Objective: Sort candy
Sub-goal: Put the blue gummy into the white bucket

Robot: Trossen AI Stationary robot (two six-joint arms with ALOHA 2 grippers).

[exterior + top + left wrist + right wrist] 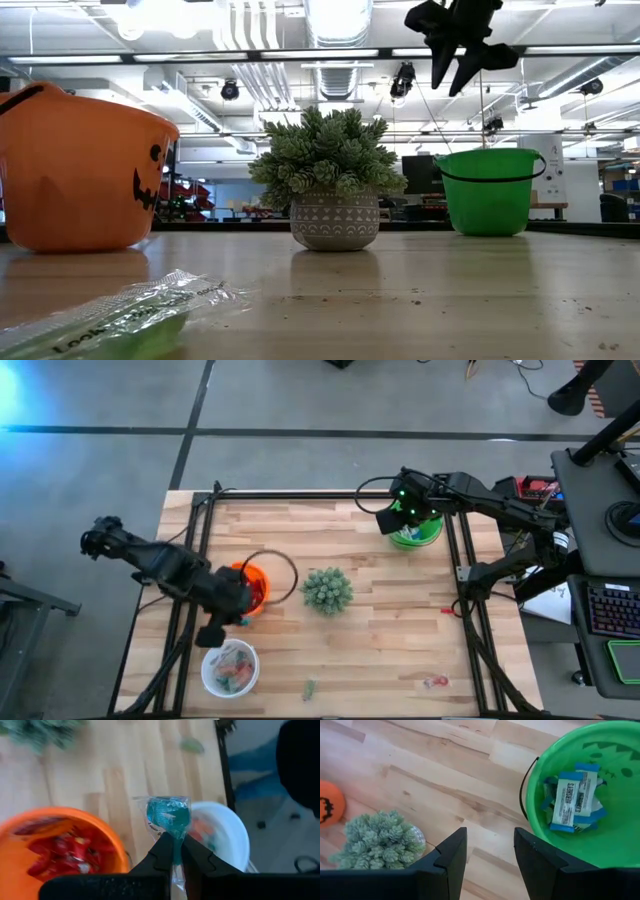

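My left gripper point(228, 625) hangs above the table between the orange pumpkin bucket point(252, 586) and the white bowl point(230, 668), shut on a teal candy in a clear wrapper point(168, 816). The orange bucket point(60, 845) holds red packets. The white bowl point(222, 836) holds mixed pieces. My right gripper point(490, 842) stands open above the table beside the green bucket point(580, 795), with nothing between its fingers. Blue-and-white bars point(574, 800) lie in that bucket. My left gripper pinches the narrow part of the wrapped teal sweet between its two fingertips. The fingers slant downward from above. The candy sticks out beyond the fingertips, lifted clear of the table, over the gap between the orange bucket and the white bowl.
A small potted plant point(327, 590) stands mid-table. Loose candy lies on the wood: a green piece point(310, 688) near the front edge, a red one point(435, 681) at front right, another point(447, 610) by the right rail. A black frame point(330, 497) borders the table.
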